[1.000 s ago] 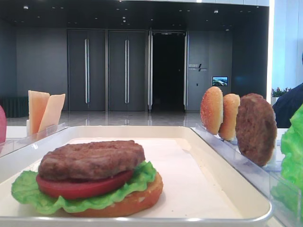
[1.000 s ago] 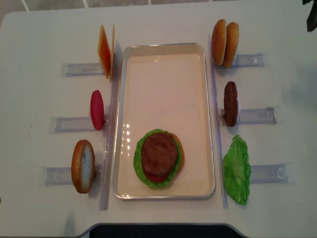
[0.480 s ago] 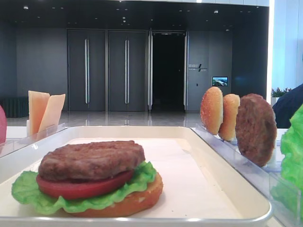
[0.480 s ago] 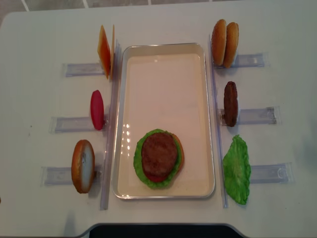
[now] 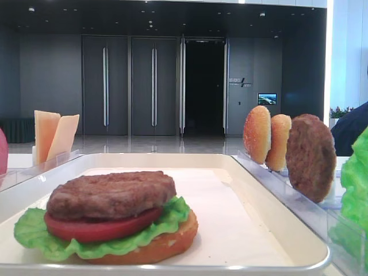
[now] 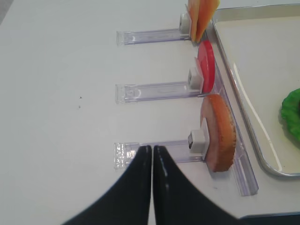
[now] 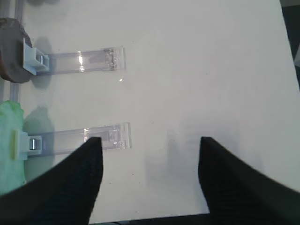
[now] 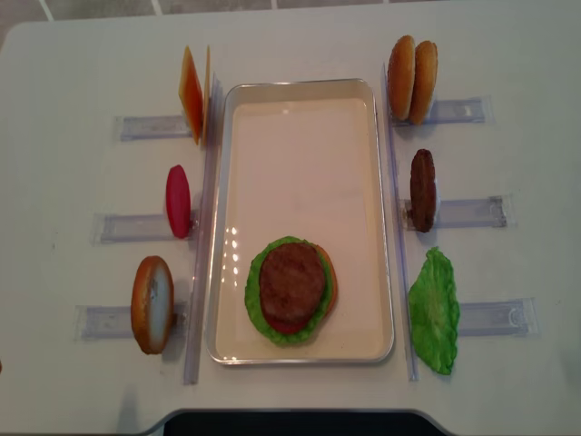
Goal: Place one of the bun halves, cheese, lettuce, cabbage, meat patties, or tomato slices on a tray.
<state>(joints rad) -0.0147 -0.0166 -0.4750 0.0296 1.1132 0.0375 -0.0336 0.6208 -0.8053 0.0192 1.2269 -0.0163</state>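
Lettuce [image 7: 10,140] beside right end effector [image 7: 149,180]

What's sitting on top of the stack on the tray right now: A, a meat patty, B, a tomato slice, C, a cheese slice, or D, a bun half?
A: a brown meat patty tops the stack, lying over a tomato slice, lettuce and a bun half on the tray.

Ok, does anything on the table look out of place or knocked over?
Nothing stands out. The stack in the tray sits flat: bun half, lettuce, tomato, meat patty on top. The spare buns, patty, cheese and tomato slice stand upright at their clear holders.
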